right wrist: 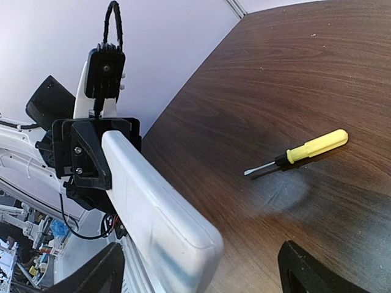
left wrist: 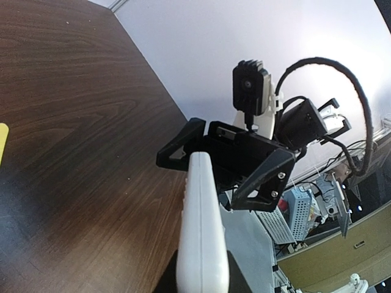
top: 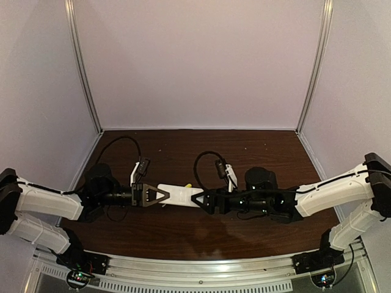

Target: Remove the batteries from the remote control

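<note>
The remote control (top: 178, 195) is a flat white slab held off the table between the two arms. My left gripper (top: 164, 194) is shut on its left end; in the left wrist view the remote (left wrist: 201, 232) runs up from between my fingers. My right gripper (top: 198, 199) is open, its fingers (right wrist: 311, 268) spread wide on either side of the remote's right end (right wrist: 165, 226) without pinching it. A faint blue tint shows at that end. The batteries are hidden.
A yellow-handled screwdriver (right wrist: 299, 152) lies on the dark wooden table (top: 244, 152) just behind the remote; its handle tip shows in the top view (top: 189, 185). White walls close the back and both sides. Metal rail along the near edge (top: 201, 271).
</note>
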